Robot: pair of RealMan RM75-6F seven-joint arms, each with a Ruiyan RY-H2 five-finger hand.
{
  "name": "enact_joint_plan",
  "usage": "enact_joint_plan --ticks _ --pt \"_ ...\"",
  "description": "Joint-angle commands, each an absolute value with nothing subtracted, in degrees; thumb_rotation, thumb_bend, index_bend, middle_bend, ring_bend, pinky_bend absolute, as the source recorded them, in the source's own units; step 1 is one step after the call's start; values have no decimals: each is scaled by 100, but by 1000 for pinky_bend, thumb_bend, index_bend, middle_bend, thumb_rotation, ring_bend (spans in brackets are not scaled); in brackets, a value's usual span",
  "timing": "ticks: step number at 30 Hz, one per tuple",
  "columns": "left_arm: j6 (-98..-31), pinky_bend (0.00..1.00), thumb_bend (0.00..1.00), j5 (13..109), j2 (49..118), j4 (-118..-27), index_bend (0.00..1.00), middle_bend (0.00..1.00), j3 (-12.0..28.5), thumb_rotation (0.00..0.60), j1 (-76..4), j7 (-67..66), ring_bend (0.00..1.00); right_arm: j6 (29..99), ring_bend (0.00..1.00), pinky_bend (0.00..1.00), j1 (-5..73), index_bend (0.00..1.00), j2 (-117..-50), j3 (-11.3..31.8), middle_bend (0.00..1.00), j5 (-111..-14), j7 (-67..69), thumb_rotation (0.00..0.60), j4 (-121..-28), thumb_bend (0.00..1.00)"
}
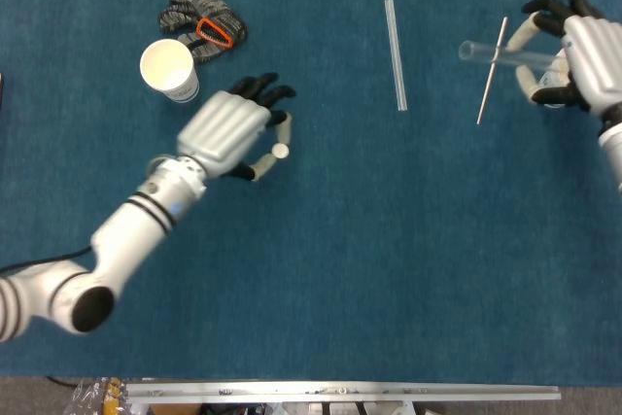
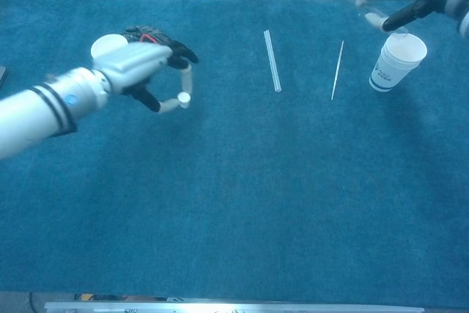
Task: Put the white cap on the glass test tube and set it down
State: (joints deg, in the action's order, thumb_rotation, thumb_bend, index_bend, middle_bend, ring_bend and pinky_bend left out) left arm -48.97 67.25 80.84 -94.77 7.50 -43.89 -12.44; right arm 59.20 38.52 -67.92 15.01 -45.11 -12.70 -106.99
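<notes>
Since the left robot hand [image 1: 236,133] only pinched the white cap [image 1: 280,151] and the right robot hand [image 1: 573,51] loosely held the test tube [image 1: 491,53], well apart, either could've slipped during lining up.

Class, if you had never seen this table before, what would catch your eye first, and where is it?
Two white robot hands over blue cloth: the left hand pinches a small white cap, and the right hand at the far right holds a glass tube. Between them lie a clear rod and a thin stick.
</notes>
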Motion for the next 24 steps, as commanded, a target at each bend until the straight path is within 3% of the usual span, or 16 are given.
enact_joint_plan --ticks 1,12,24 --pt "-5096 87 370 6822 7171 -10310 456 150 772 600 -4139 -989 0 5783 53 164 3917 655 -6922 1534 248 -4480 -1137 600 -10683 449" --pt "-5037 86 370 6729 5389 -11557 456 150 965 600 -3882 -179 0 5629 53 164 4213 655 -7440 1636 248 -4418 -998 600 -10821 449" --pt "-4575 87 371 6389 4460 -11898 456 149 1299 600 -3924 788 0 5989 54 180 4399 655 -8190 1567 248 -4618 -1150 600 -11017 445"
